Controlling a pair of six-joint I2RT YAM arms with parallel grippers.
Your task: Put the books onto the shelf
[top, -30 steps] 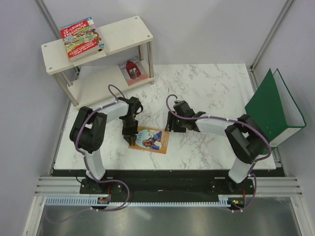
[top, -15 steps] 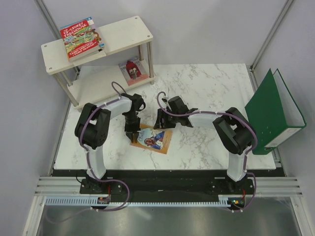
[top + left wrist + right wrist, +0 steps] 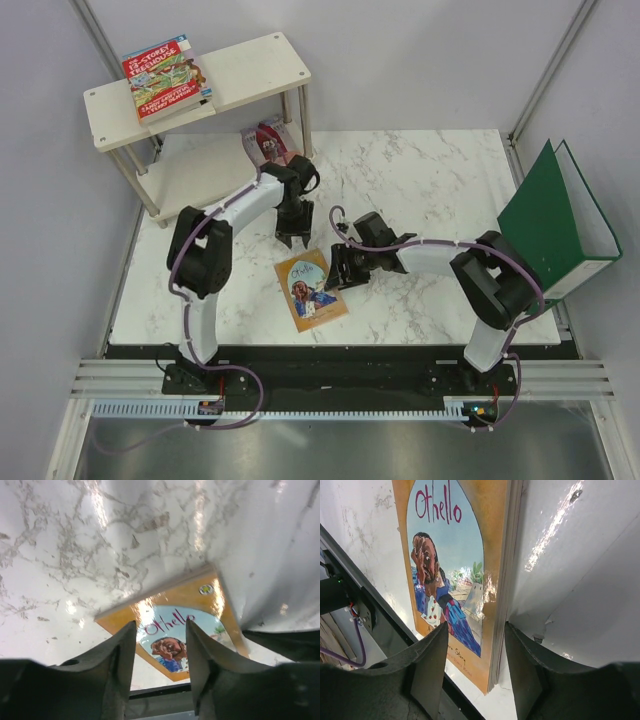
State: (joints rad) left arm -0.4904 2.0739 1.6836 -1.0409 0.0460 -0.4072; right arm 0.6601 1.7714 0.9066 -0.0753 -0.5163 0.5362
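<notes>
The orange-brown "Othello" book [image 3: 311, 290] lies flat on the marble table. My right gripper [image 3: 336, 272] is at its right edge, open. In the right wrist view one finger hovers over the cover [image 3: 455, 555] and the other is beside the page edge. My left gripper [image 3: 293, 238] is open and empty just beyond the book's far end [image 3: 172, 622], towards the shelf [image 3: 250, 65]. The red "Treehouse" book [image 3: 165, 78] lies on the shelf's top board. Another book [image 3: 265, 142] rests on the lower board.
A large green ring binder [image 3: 555, 215] stands open at the table's right edge. The shelf's metal legs [image 3: 305, 120] stand just behind my left arm. Grey walls close in the back and both sides.
My left gripper opened, let go of the Othello book and moved back towards the shelf. The book turned more upright. My right gripper shifted to the book's right edge.
</notes>
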